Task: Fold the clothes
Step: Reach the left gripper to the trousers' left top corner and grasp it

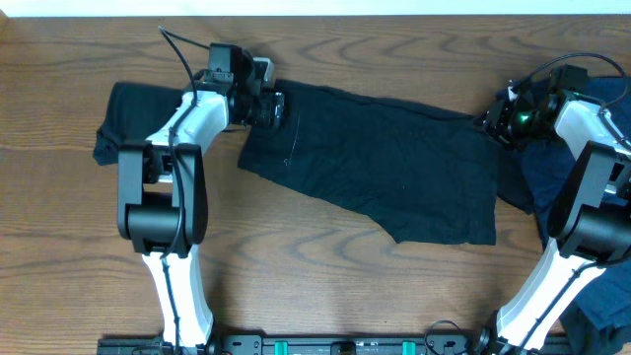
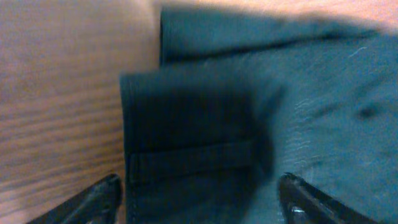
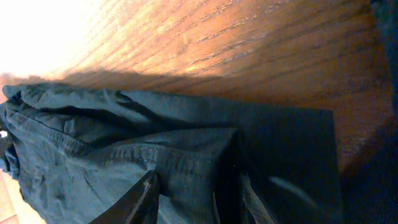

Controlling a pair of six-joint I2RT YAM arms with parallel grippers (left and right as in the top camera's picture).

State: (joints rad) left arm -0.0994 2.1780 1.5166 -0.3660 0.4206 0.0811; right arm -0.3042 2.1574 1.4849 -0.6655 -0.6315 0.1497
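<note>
A black garment (image 1: 375, 168), one of the clothes, lies spread flat across the middle of the table. My left gripper (image 1: 271, 104) is at its upper left corner. In the left wrist view the gripper (image 2: 202, 202) is open, its fingers (image 2: 93, 202) wide apart on either side of the garment's hemmed edge (image 2: 186, 155). My right gripper (image 1: 493, 123) is at the upper right corner. In the right wrist view the gripper (image 3: 199, 199) is partly open around a bunched fold of the garment's stitched band (image 3: 186, 162), which fills the gap between its fingers.
A second black garment (image 1: 138, 113) lies crumpled at the far left behind the left arm. Dark navy cloth (image 1: 552, 168) lies under the right arm, and more shows at the bottom right corner (image 1: 601, 306). Bare wood (image 1: 325, 276) fronts the spread garment.
</note>
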